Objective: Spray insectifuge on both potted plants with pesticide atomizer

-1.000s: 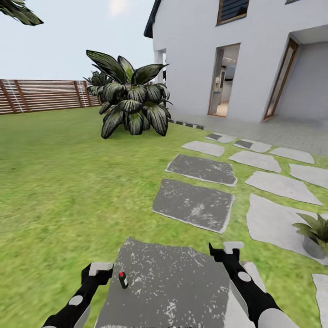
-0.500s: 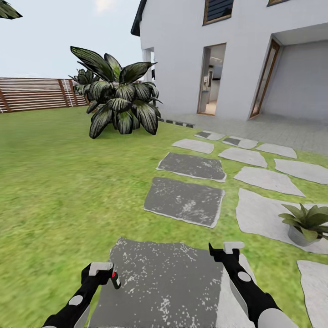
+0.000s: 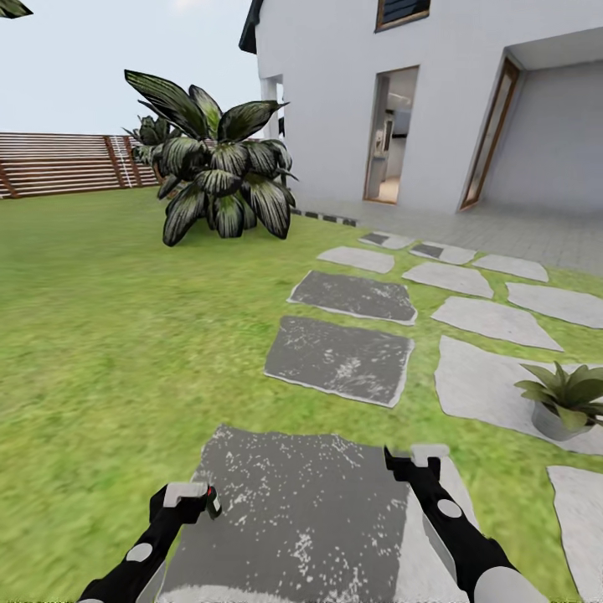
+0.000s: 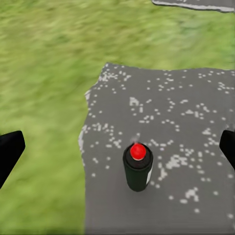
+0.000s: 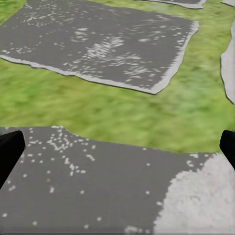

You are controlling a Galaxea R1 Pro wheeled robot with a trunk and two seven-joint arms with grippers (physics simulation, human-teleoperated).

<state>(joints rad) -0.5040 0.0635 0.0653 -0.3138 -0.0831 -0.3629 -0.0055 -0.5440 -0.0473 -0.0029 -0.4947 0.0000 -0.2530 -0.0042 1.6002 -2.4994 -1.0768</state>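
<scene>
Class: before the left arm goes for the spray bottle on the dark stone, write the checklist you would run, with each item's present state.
1. Small dark-green spray bottle with red cap upright on the dark speckled stepping stone: ok.
2. Left gripper open, fingers apart either side of the bottle: ok.
3. Bottle grasped: not ok, not yet touched.
4. Right gripper open and holding nothing: ok.
5. Small green rosette plant in a round grey pot in sight: ok.
6. Second potted plant located: cannot tell.

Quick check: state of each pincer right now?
Left pincer: open, holding nothing; the pesticide atomizer stands between its fingers on the dark stepping stone.
Right pincer: open, holding nothing.
</scene>
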